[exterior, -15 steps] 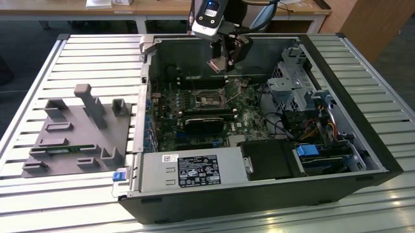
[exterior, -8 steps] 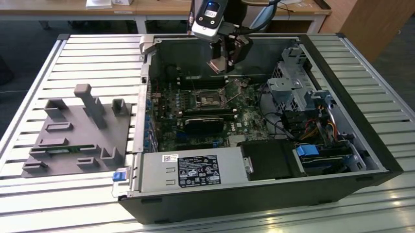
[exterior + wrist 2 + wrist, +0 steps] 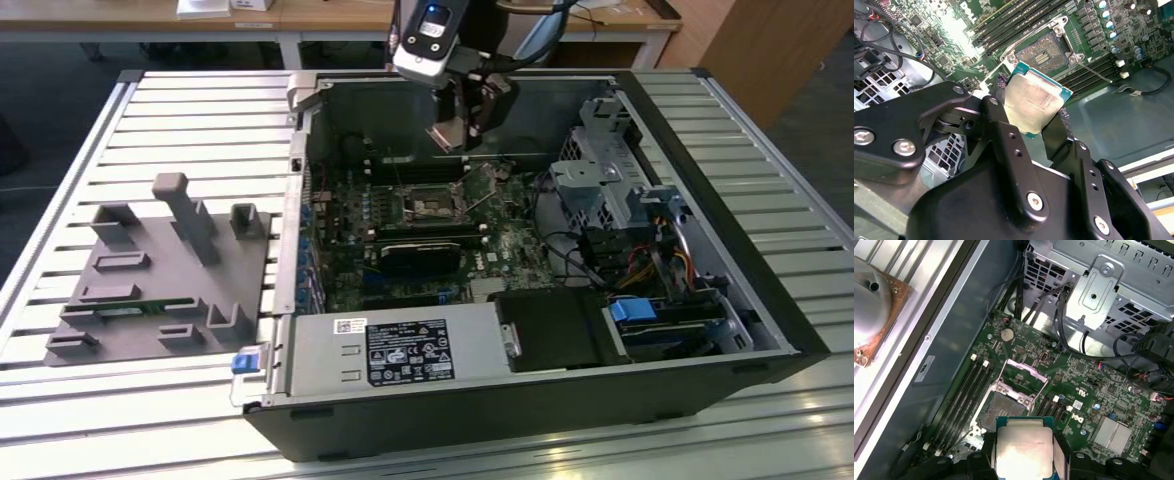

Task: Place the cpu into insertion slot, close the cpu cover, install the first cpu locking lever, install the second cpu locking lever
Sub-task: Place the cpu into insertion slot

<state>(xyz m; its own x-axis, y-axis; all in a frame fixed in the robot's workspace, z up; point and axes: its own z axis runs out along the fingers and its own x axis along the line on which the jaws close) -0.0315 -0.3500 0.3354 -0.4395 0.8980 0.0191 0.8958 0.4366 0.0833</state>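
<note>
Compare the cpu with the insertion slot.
The cpu hangs clamped in the gripper above the board; the insertion slot sits fixed on it. The cpu's top is smooth pale metal; the insertion slot's centre is a dark pin field inside a silver rim. Both are square, of similar outline.

Nothing can be read. The power supply (image 3: 320,358), on the near side, bears a black label (image 3: 408,352) and a small white sticker (image 3: 350,323). Faint marks on the cpu (image 3: 1023,450) are illegible.
</note>
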